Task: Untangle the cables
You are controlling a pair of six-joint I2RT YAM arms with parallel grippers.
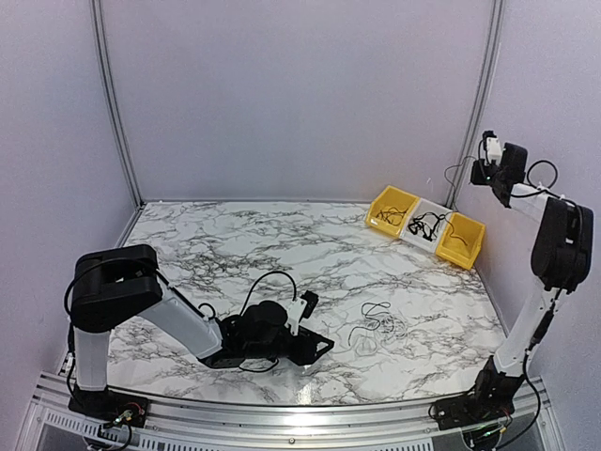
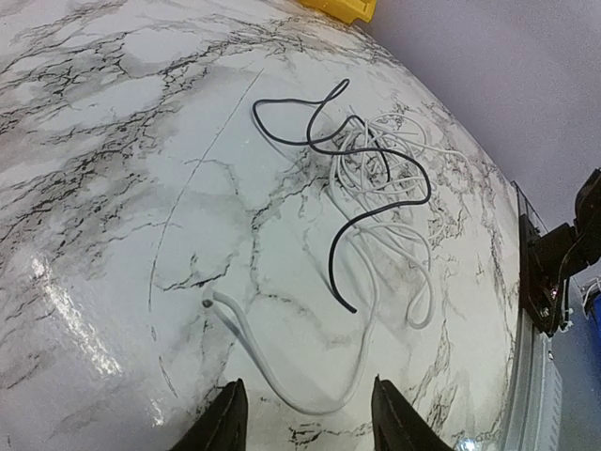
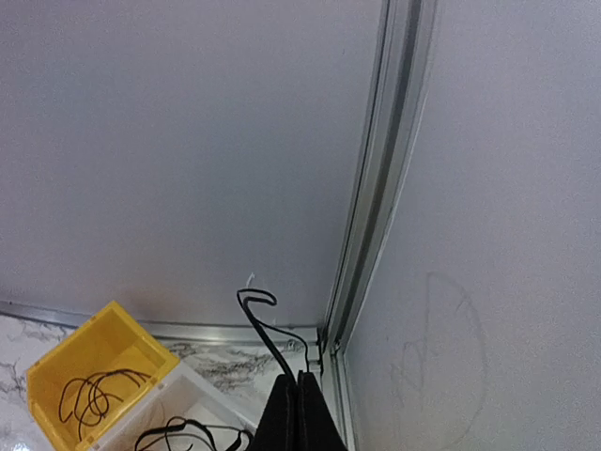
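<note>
left wrist view: the left claw (image 2: 308, 387) is held partly open, empty, low by the near edge of the bench (image 2: 94, 141). just ahead a loose tangle (image 2: 376, 169) is seen: one black strand (image 2: 331, 258) looped through thin white ones. at the far right corner three bins (image 1: 410, 240) are lined up, two yellow, one white. above them one thin black cable (image 3: 268, 340) is pinched in the closed right claw (image 3: 298, 376).

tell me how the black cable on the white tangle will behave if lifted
Probably floppy: the black cable lies in loose curves, so it should sag. It crosses the white cable loops and may drag them along. Thin, so likely light.
</note>
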